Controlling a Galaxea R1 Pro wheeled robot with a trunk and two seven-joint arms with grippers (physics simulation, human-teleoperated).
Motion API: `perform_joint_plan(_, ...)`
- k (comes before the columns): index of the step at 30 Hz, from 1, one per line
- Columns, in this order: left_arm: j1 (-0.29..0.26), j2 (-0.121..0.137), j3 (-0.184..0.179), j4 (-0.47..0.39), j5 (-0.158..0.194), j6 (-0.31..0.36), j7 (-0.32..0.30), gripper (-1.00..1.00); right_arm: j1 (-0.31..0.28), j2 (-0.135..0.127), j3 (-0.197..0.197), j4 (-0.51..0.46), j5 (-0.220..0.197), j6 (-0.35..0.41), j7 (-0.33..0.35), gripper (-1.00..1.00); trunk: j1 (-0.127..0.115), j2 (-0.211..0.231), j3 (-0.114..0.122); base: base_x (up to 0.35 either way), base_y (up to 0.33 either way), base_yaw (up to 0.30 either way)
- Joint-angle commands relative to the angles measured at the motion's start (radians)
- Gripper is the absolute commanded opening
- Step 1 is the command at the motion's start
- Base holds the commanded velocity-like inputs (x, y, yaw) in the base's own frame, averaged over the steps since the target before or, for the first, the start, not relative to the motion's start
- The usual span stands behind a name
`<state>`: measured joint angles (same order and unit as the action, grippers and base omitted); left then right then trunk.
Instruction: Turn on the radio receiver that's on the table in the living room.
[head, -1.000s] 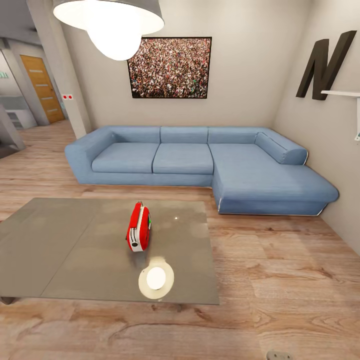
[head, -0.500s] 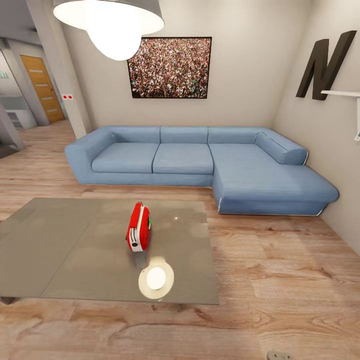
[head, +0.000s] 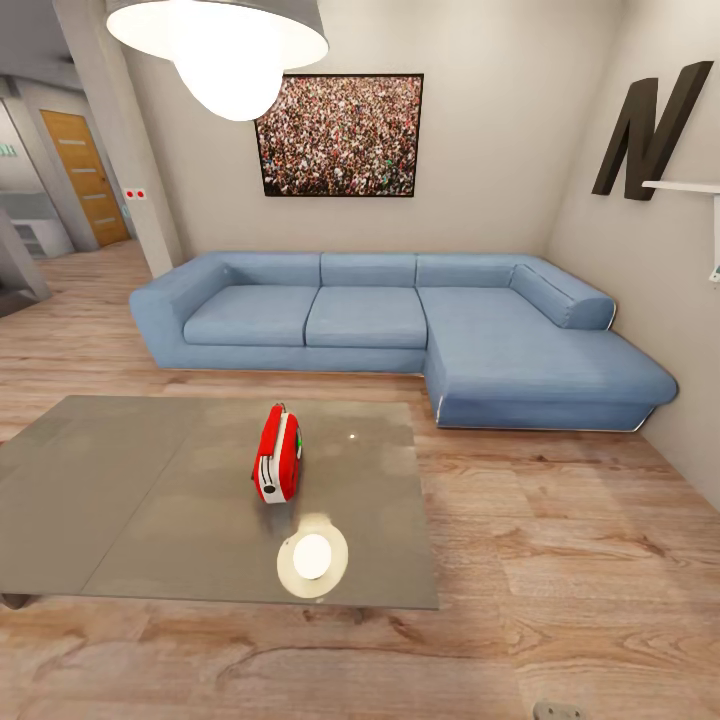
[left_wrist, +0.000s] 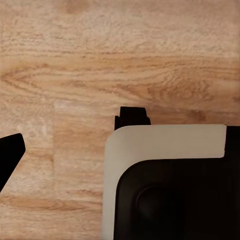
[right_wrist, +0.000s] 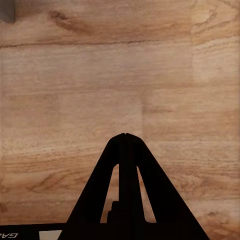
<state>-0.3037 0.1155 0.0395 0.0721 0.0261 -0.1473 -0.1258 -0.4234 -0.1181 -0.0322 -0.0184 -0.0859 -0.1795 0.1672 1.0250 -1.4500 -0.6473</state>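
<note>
The radio is standing upright near the middle of the tabletop, a little toward the sofa. Its long axis is running away from the camera, with the red face turned toward the robot's right. The right gripper is pointing down at the wood floor, jaws pressed together. The left gripper is also hanging over floor — cannot tell its jaw state. Judgement: both arms are well short of the radio — neither is clearly nearer.

Right hand fingers pressed together, pointing floorward
</note>
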Motion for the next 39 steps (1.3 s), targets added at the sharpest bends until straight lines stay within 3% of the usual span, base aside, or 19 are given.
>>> perform_joint_plan(1,0.000,0.000,0.000,0.000,0.000,0.000,0.000,1.00,0.000,0.000,0.000,0.000,0.000,0.000,0.000,-1.00,0.000,0.000,0.000,0.000,0.000,0.000)
perform_joint_plan(39,0.000,0.000,0.000,0.000,0.000,0.000,0.000,1.00,0.000,0.000,0.000,0.000,0.000,0.000,0.000,-1.00,0.000,0.000,0.000,0.000,0.000,0.000)
